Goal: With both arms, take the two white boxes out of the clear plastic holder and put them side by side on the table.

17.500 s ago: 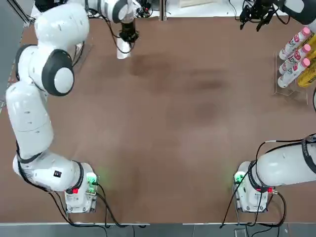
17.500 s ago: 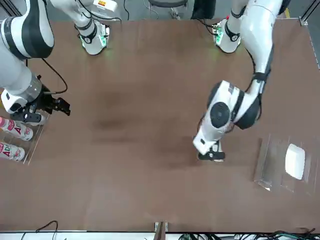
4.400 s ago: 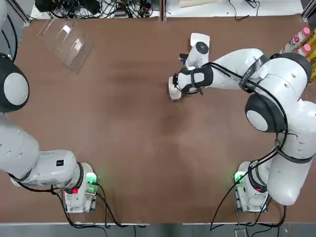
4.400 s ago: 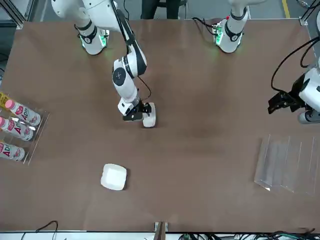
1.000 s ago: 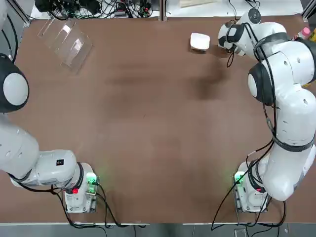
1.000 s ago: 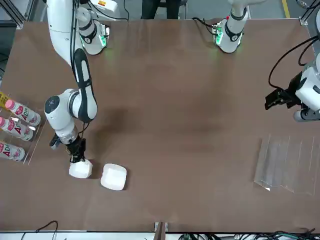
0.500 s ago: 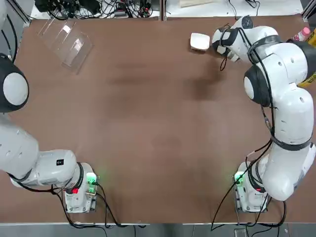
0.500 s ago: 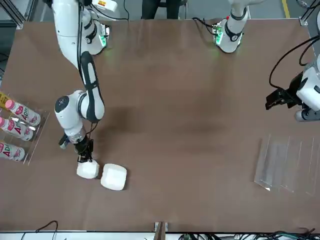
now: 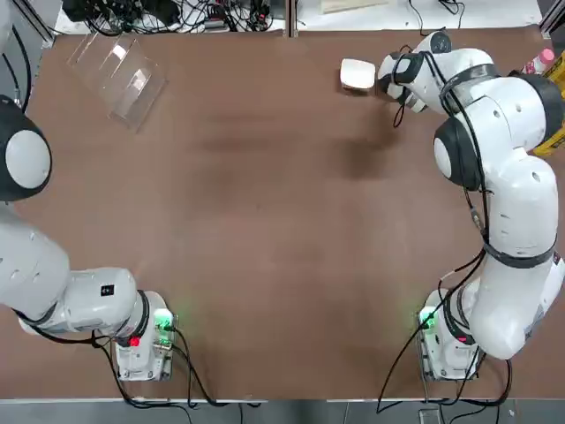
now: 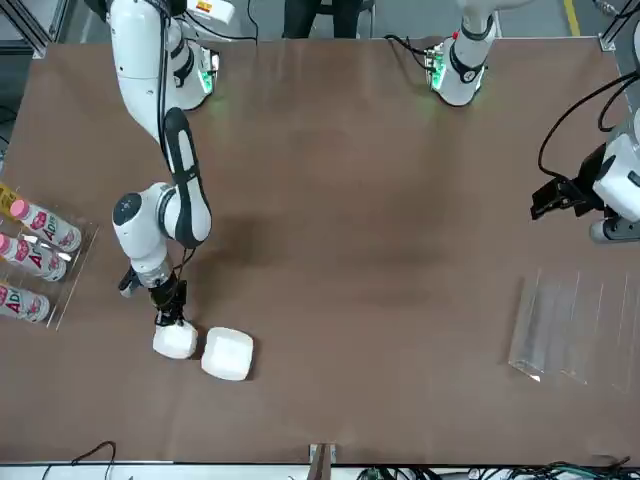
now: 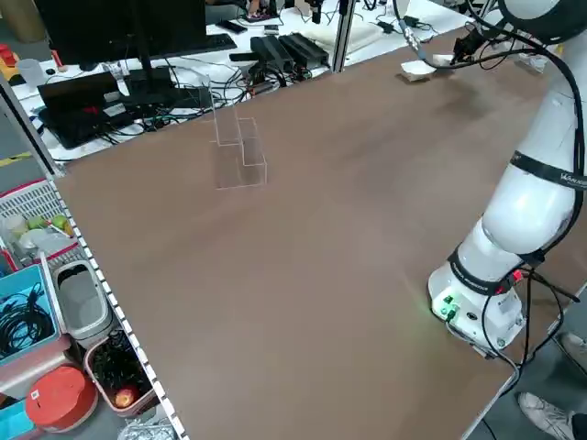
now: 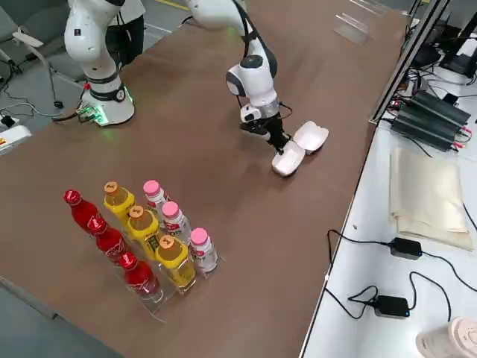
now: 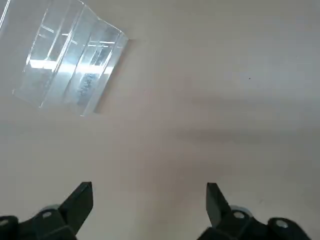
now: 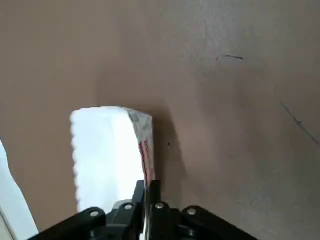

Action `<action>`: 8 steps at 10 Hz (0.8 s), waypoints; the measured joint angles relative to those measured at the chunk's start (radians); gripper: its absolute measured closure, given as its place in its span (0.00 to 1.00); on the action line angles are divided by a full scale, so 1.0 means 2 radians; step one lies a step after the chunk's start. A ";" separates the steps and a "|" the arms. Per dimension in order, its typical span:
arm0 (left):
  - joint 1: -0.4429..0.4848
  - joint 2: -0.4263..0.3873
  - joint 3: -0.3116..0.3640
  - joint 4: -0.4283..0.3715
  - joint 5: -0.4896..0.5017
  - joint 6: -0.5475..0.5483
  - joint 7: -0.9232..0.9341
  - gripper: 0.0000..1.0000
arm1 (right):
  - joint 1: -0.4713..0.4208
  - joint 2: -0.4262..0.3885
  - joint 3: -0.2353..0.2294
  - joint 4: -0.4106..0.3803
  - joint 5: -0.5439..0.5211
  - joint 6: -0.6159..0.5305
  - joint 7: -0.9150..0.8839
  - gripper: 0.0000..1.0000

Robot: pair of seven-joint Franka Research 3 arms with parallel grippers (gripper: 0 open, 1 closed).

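Note:
Two white boxes lie side by side at the table's far edge: one (image 10: 228,354) lies flat and free, the other (image 10: 175,341) touches the table right beside it. My right gripper (image 10: 170,312) is over that second box, and in the right wrist view its fingers (image 14: 154,192) are pinched on the box's (image 14: 105,150) thin edge. The top view shows the free box (image 9: 357,74), with the right wrist covering its neighbour. The clear plastic holder (image 9: 119,66) stands empty at the far left corner. My left gripper (image 13: 149,200) hovers open near the holder (image 13: 70,60), holding nothing.
A clear rack of pink-capped bottles (image 10: 30,255) stands at the table's right edge, with red and yellow bottles (image 12: 127,231) beside them. Cables and power bricks (image 12: 425,119) lie just beyond the far edge behind the boxes.
My right gripper has carried its box sideways along the far edge until it sits next to the free box. The left arm has risen and moved aside.

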 joint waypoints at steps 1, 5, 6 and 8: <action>0.000 0.000 0.000 0.000 0.000 0.000 0.000 0.00 | 0.000 0.000 0.000 0.001 0.002 0.000 0.000 0.81; 0.000 0.000 -0.001 0.003 0.000 0.000 0.000 0.00 | 0.000 -0.001 -0.001 0.007 0.007 -0.006 0.000 0.64; 0.000 -0.001 -0.001 0.004 0.000 0.000 0.000 0.00 | 0.000 -0.006 -0.004 0.015 0.007 -0.027 -0.006 0.61; 0.001 -0.011 0.001 0.005 0.000 -0.007 0.000 0.00 | -0.007 -0.037 -0.025 0.043 0.007 -0.141 -0.058 0.52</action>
